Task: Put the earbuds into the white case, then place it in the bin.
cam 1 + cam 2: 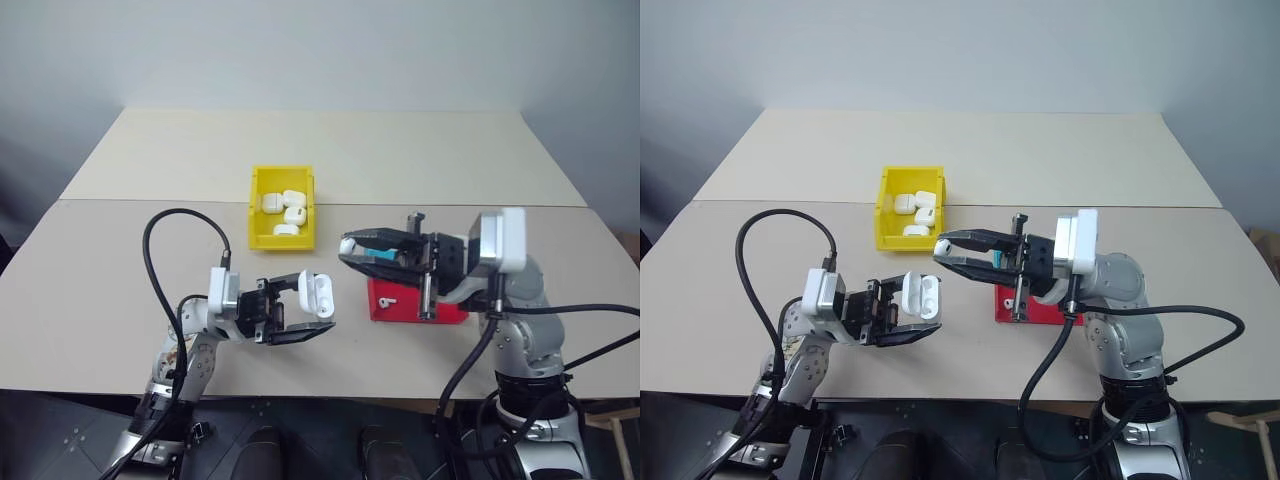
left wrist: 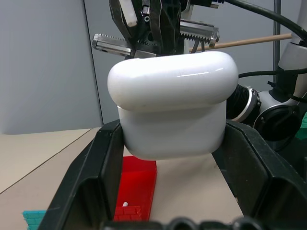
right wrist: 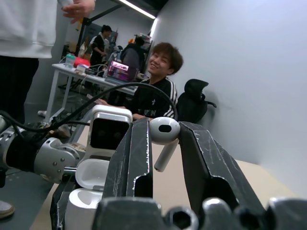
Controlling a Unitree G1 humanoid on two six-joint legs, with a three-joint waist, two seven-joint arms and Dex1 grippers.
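We find the left hand [image 1: 297, 308] clamped on the small glossy white pebble-shaped plastic case [image 1: 316, 294], its hinged lid flipped open, held above the beige table [image 1: 120, 270] on the near side of the small bright yellow rectangular plastic bin [image 1: 256, 215]. The right hand [image 3: 164, 143] pinches one tiny glossy white earbud [image 3: 163, 136] between its black fingers [image 3: 136, 158], stem hanging down, close to the open case. We note a second earbud [image 1: 386, 299] lying in the shallow red tray [image 1: 385, 310], to the right of the bin. The bin already contains several white cases [image 1: 285, 212].
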